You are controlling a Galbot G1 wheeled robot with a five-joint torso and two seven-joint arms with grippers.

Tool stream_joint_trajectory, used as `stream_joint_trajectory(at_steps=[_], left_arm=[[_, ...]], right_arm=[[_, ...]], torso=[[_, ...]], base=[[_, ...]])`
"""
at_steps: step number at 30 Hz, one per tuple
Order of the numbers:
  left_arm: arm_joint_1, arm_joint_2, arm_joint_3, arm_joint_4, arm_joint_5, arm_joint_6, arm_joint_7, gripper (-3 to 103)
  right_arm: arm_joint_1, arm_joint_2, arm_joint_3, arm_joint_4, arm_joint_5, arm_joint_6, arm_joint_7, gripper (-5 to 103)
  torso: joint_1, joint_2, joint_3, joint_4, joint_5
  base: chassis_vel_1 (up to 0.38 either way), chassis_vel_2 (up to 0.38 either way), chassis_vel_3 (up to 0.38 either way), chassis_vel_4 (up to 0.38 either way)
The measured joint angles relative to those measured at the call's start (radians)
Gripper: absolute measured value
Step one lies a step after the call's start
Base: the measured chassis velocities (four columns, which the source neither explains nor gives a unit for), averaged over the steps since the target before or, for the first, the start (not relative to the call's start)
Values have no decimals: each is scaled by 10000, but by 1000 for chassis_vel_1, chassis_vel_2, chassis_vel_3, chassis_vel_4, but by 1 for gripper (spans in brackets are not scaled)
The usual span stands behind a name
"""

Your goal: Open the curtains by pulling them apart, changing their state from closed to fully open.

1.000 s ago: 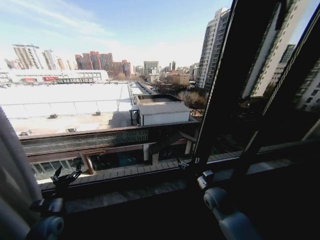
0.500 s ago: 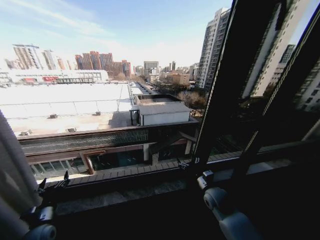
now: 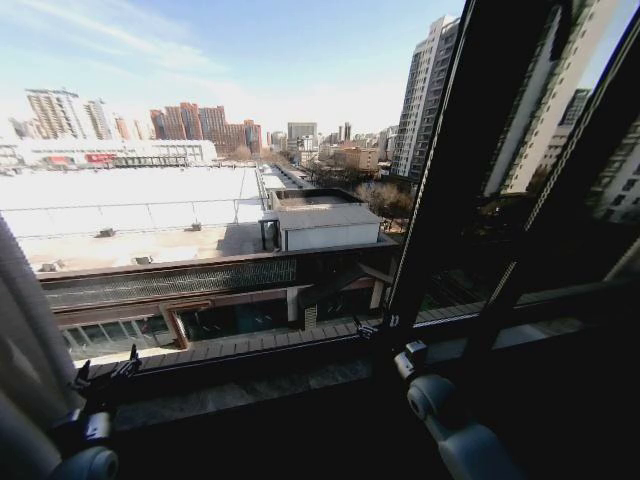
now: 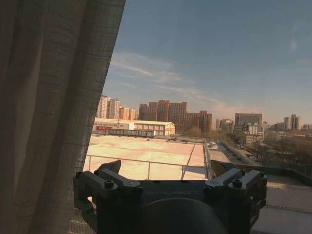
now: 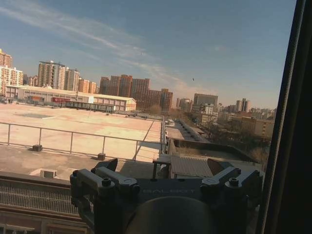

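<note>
At the far left edge the curtains (image 3: 25,350) hang bunched in pale pleats, leaving the glass beyond bare to the city view. The left end effector (image 3: 105,370) sits low at the near left, just beside that fabric, with its fingers (image 4: 109,168) spread apart and gripping nothing; in the left wrist view the sheer panel (image 4: 48,117) hangs close alongside it. To the right, by the dark window frame (image 3: 450,180), the right end effector (image 3: 372,327) points at the sill, released and empty too.
</note>
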Motion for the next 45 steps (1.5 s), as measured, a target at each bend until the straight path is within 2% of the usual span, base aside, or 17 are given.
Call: stream_joint_trajectory(at_steps=[3,7,45], left_arm=[[26,40,-35,266,-90,-571,513,100],[49,37,-28,425,-127,-806,712,100],[71,54,-26,413,-148,-735,774,100]], right_arm=[[0,0,0,0,0,0,0,100],[-1,0,0,0,0,0,0,100],[0,0,0,0,0,0,0,100]], torso=[[0,0,0,1,0],[0,0,0,1,-1],[0,0,0,1,-1]], base=[[0,0,0,0],[0,0,0,0],[0,0,0,0]])
